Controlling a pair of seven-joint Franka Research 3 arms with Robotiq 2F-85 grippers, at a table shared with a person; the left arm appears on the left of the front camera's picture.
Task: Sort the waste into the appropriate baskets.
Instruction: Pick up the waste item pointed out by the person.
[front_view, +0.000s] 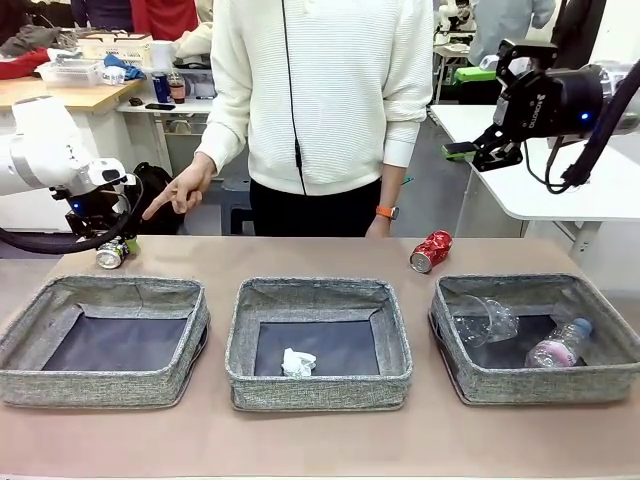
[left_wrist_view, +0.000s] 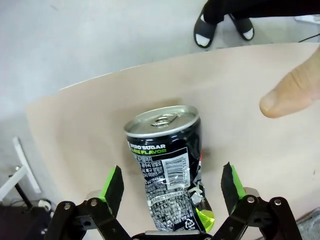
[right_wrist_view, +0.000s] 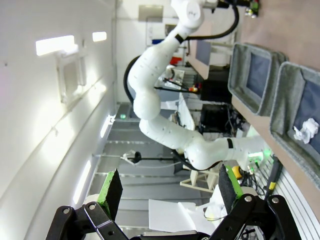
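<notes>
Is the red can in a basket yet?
Out: the crushed red can lies on the table, just beyond the right basket's far rim.

The left arm (front_view: 40, 150) was glossy white and trailed a thick black cable (front_view: 40, 243). The left gripper (left_wrist_view: 172, 182) and right gripper (right_wrist_view: 167, 187) were black, with green pads (left_wrist_view: 111, 186) and silver screws (left_wrist_view: 93, 202). The person wore a cream ribbed sweater (front_view: 330, 90), dark trousers (front_view: 315, 210) and an orange wristband (front_view: 386, 212).
</notes>
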